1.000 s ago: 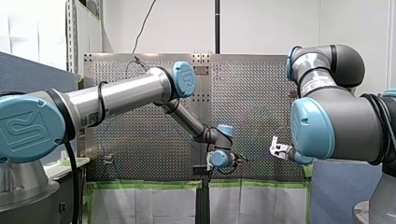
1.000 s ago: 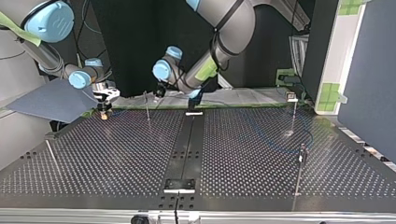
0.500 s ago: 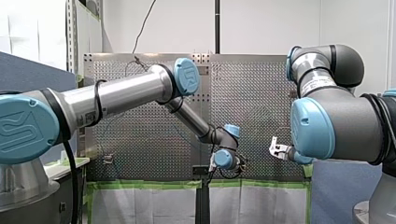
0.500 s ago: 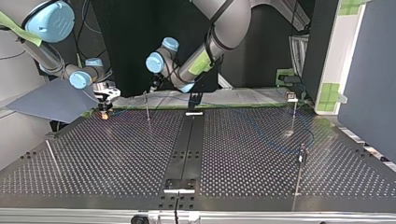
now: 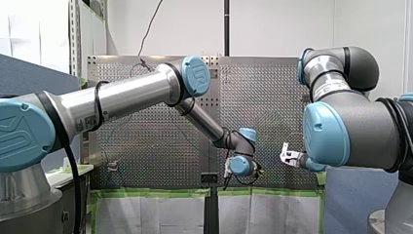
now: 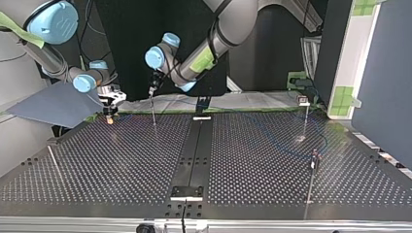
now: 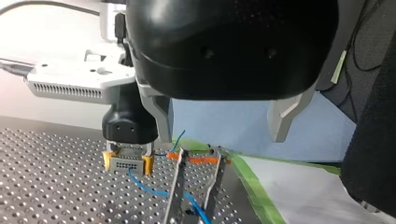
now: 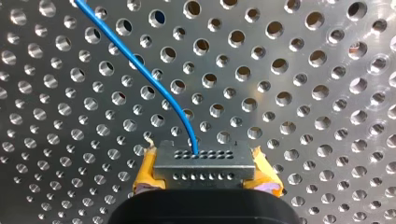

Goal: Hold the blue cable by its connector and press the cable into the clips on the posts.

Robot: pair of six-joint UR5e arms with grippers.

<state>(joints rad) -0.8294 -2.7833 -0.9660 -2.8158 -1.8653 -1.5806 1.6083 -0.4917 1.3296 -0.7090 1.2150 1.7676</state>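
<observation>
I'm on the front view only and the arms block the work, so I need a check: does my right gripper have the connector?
Observer: Yes. The right wrist view shows the right gripper with its yellow pads shut on the grey connector, the blue cable leaving its face.
Operator: And my left gripper?
Observer: The left gripper is open and empty in its wrist view, the post and its orange clip just ahead.
Operator: Is the cable in that clip?
Observer: Cannot say for sure; the stretch from the connector runs low past the post's legs, below the clip.
</observation>
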